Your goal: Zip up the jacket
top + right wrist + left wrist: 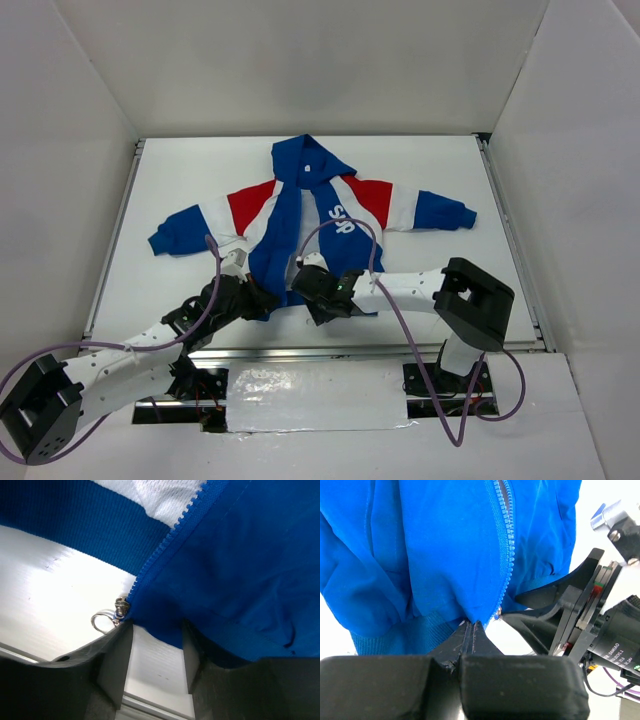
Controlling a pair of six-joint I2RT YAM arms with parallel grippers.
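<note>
The jacket (330, 215) lies flat on the white table, hood at the far end, front partly open. My left gripper (262, 297) is at its near hem. In the left wrist view this gripper (471, 626) is shut on the blue hem corner at the bottom of the zipper teeth (506, 555). My right gripper (308, 290) sits just to the right of it. In the right wrist view it (156, 630) is open, with the hem edge of the other front panel (240, 555) between its fingers. The zipper slider (120, 605) with its ring pull (102, 620) is beside the left finger.
The table (180, 180) is walled by white panels on three sides. A metal rail (400, 350) runs along its near edge. A purple cable (340, 225) loops over the jacket's front. The right arm's fingers (555, 592) show close by in the left wrist view.
</note>
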